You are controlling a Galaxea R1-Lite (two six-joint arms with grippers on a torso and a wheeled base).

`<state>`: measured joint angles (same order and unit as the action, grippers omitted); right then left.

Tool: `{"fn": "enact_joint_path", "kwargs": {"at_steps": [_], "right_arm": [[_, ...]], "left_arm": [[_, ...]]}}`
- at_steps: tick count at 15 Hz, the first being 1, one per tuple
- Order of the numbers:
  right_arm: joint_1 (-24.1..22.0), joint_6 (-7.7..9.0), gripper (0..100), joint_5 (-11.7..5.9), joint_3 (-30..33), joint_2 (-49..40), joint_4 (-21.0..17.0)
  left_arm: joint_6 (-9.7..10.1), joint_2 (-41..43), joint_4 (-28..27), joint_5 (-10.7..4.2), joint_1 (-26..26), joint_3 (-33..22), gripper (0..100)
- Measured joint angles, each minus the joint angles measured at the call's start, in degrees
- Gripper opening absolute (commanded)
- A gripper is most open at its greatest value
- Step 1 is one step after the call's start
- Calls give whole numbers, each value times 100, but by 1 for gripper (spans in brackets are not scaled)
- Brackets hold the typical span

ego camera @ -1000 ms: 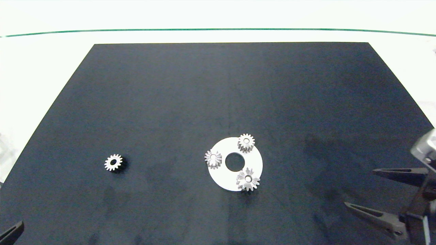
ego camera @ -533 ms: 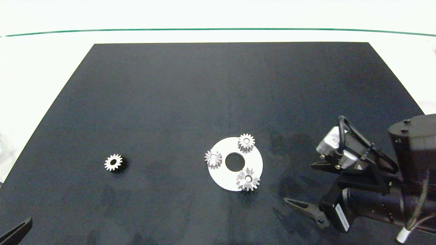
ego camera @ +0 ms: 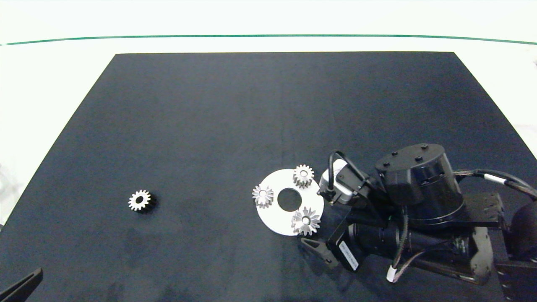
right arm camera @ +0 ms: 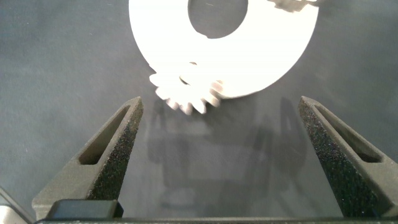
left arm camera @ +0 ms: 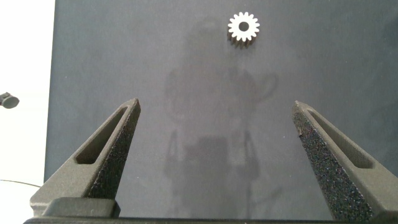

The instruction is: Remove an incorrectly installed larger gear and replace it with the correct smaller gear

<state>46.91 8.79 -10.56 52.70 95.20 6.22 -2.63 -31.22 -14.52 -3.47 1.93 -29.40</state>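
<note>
Matt dark mat (ego camera: 209, 126), smooth white disc (ego camera: 275, 218), bright bare-metal larger gear (ego camera: 306, 221), metal smaller gear (ego camera: 139, 200) with dark sides, rough foam-like pads (right arm camera: 333, 165) on grey plastic-looking fingers.

A black mat (ego camera: 251, 109) covers most of a white table (ego camera: 50, 75), with a thin green line (ego camera: 268, 36) running across the table beyond the mat's far edge. On the mat, right of centre and towards the near side, lies a flat white disc (ego camera: 272, 218) with a round hole in its middle. Three gears (all silver) stand on the disc: one (ego camera: 262, 195) at its left edge, one (ego camera: 303, 175) at its far edge, one at its near edge.
</note>
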Motion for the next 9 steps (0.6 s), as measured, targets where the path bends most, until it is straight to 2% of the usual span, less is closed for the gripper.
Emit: {"fn": "enact_joint_path", "kwargs": {"at_steps": [6, 9], "right_arm": [[179, 35, 100, -206, 388, 546, 12], [228, 44, 94, -263, 482, 664, 9]], "left_arm": [[0, 7, 2, 0, 0, 11, 100], [2, 13, 2, 0, 0, 13, 100]]}}
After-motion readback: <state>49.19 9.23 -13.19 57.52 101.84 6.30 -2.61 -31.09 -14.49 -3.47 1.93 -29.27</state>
